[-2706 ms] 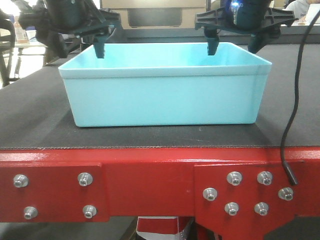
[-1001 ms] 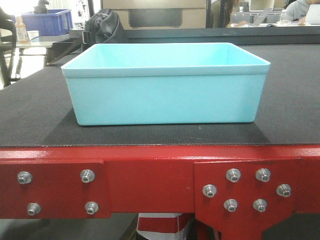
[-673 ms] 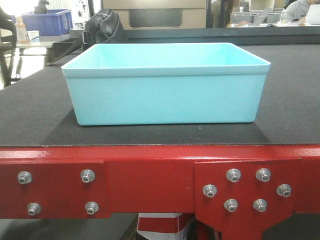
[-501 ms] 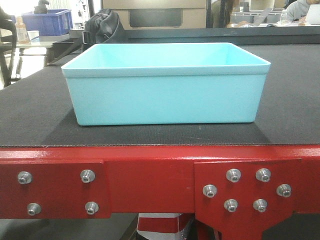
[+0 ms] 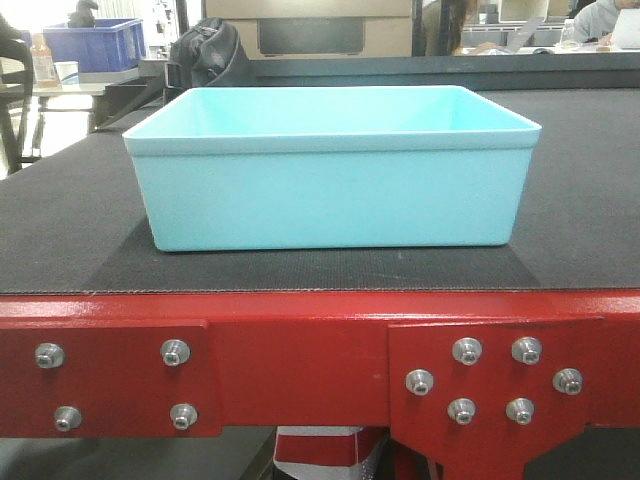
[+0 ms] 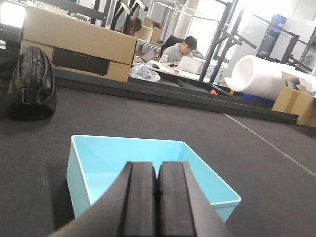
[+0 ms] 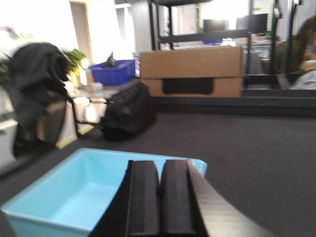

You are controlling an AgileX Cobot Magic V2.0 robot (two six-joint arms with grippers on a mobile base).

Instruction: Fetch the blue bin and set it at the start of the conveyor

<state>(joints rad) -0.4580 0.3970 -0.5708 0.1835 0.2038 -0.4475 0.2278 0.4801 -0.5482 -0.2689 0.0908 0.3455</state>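
A: Where is the bin [image 5: 330, 165] now?

B: It sits on the black belt [image 5: 60, 230], just behind the red frame [image 5: 300, 355]. Left pincer [image 6: 158, 190] and right pincer [image 7: 159, 195] are both pressed closed, holding nothing, drawn back on the near side of it.

A: Any risk?

B: I think yes. The frame is at 6 o'clock, very near; a bump could slide the smooth plastic tub on the rough belt.

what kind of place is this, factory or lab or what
Likely a warehouse or logistics test floor: a wide black conveyor belt in a bolted red frame, a cardboard box and metal racking behind.
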